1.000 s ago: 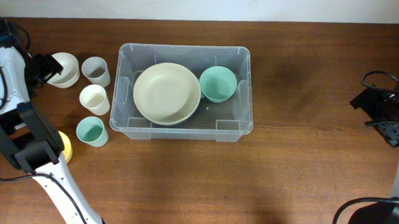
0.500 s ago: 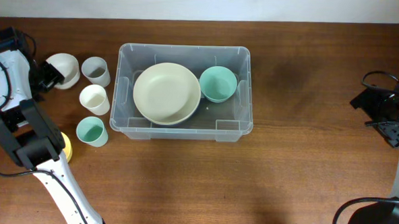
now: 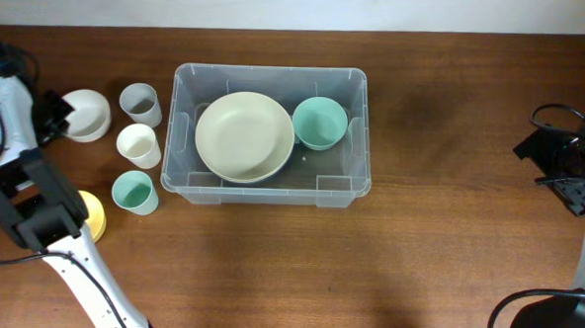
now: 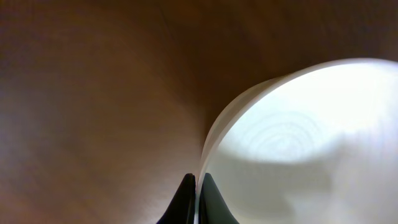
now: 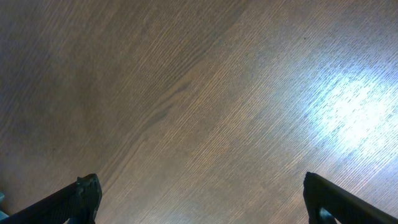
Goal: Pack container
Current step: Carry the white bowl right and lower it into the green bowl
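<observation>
Gripping the thin rim of a white bowl (image 4: 292, 143), the left pincer (image 4: 197, 194) sat at the bottom edge of the left wrist view. Its two dark fingers (image 4: 185, 202) were drawn narrow, with the rim pinched between them. The bowl's pale inside filled the lower right of that frame, and blurred brown desk (image 4: 93, 93) filled the rest.

In the right wrist view the right pincer (image 5: 198, 180) stood spread wide, one fingertip in each lower corner of the frame. Only bare wood grain lay between them, with a bright glare at the right.

In the overhead view, a yellow object (image 3: 94, 213) lay lowest at the left, half hidden by the left arm (image 3: 33, 207). A teal cup (image 3: 134, 192) stood just beside it. Above that were a cream cup (image 3: 138, 144) and then a grey cup (image 3: 139, 104), all three upright and close to the left wall of the container (image 3: 364, 157).

The container rested on the desk in the upper middle of the frame. It held a large cream bowl (image 3: 244, 136) on its left side and a teal bowl (image 3: 320, 123) in its upper right corner, the two bowls touching.

The white bowl was at the upper left, outside the container and left of the grey cup. The right arm (image 3: 560, 156) was at the right edge, well apart from everything else.
</observation>
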You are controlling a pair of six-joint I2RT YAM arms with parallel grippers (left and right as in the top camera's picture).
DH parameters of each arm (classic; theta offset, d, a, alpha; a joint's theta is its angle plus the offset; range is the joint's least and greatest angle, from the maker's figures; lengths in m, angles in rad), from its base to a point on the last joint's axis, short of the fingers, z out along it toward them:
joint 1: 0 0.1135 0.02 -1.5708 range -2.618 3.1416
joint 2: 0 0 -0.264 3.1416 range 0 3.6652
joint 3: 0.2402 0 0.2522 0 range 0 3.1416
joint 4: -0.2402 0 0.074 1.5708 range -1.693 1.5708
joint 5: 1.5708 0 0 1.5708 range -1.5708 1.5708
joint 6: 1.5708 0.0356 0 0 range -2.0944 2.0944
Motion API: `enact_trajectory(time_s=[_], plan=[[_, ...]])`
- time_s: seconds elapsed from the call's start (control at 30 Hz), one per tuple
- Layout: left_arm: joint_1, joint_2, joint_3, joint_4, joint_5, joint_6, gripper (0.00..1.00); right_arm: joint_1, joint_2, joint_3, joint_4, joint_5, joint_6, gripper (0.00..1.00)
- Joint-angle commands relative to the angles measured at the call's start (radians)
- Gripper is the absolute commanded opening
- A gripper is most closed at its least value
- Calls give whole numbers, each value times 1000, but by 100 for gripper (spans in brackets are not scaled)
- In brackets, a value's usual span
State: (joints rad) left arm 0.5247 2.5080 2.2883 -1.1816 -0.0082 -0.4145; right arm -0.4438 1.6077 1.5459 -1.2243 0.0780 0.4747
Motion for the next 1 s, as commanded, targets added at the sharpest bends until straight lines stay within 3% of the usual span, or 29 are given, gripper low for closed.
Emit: enact_trajectory(time_s=[0.0, 0.23, 0.47, 0.67, 0.97], plan=[[87, 5, 59, -47, -37, -23, 1, -2, 3, -6, 3, 2, 4, 99], [171, -31, 331, -129, 203, -23, 1, -2, 3, -6, 2, 2, 4, 99], [109, -105, 591, -167, 414, 23, 1, -2, 3, -6, 2, 2, 4, 99], [-133, -177, 679, -278, 438, 182, 1, -2, 3, -6, 2, 2, 4, 99], [-584, -140, 663, -322, 365, 274, 1, -2, 3, -6, 3, 2, 4, 99]])
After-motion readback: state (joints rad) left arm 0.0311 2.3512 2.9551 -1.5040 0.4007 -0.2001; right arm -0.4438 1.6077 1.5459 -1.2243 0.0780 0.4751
